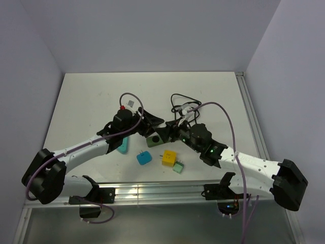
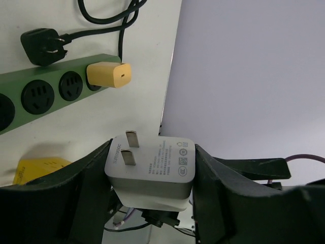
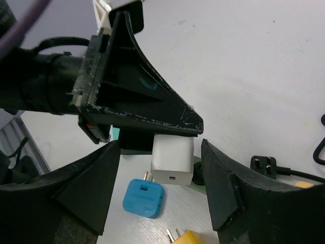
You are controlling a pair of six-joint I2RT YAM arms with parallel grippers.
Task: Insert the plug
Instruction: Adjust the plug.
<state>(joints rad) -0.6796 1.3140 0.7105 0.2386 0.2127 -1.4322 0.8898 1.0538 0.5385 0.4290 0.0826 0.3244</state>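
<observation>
Left gripper (image 2: 152,152) is clenching the white plug (image 2: 152,175), prongs showing, while the green strip (image 2: 45,94) is lying at its eleven o'clock in the left wrist view, running eight-to-two, and the right gripper (image 3: 160,146) is standing open, grasping nothing.

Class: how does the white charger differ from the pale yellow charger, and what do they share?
The white charger is held in the left hand, its prongs bare; the pale yellow charger sits plugged into the green power strip, prongs hidden. One is white, the other yellow. Both are boxy chargers.
</observation>
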